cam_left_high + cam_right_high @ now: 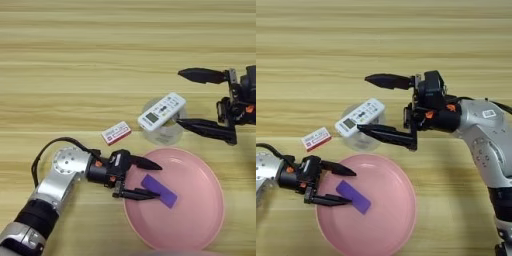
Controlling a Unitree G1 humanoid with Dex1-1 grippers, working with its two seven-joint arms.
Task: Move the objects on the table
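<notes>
Sitting inside the pink plate [200, 210]: the purple block [160, 190], flat, near the plate's left side. Reaching over the plate's left rim: the left gripper [147, 181], fingers wide apart, one finger above the block's near end, the other just below it, touching or almost touching. Not holding anything now.

Hovering by the white remote [360, 117]: the right gripper [372, 104], fingers very wide, one far above the remote, one just below it. Holding nothing. Resting under the remote: a clear round thing [362, 140], maybe a cup or lid. Lying on the table [75, 60] just left of that: a small red and white box [116, 133].

Probably letting go of the block now. Best way: opening the fingers wider and drawing away, leaving the block on the plate. Minding the plate rim right under the fingers. Lots of bare table up top and far left for moving. Crowded in the middle, with remote, box and plate close together.
</notes>
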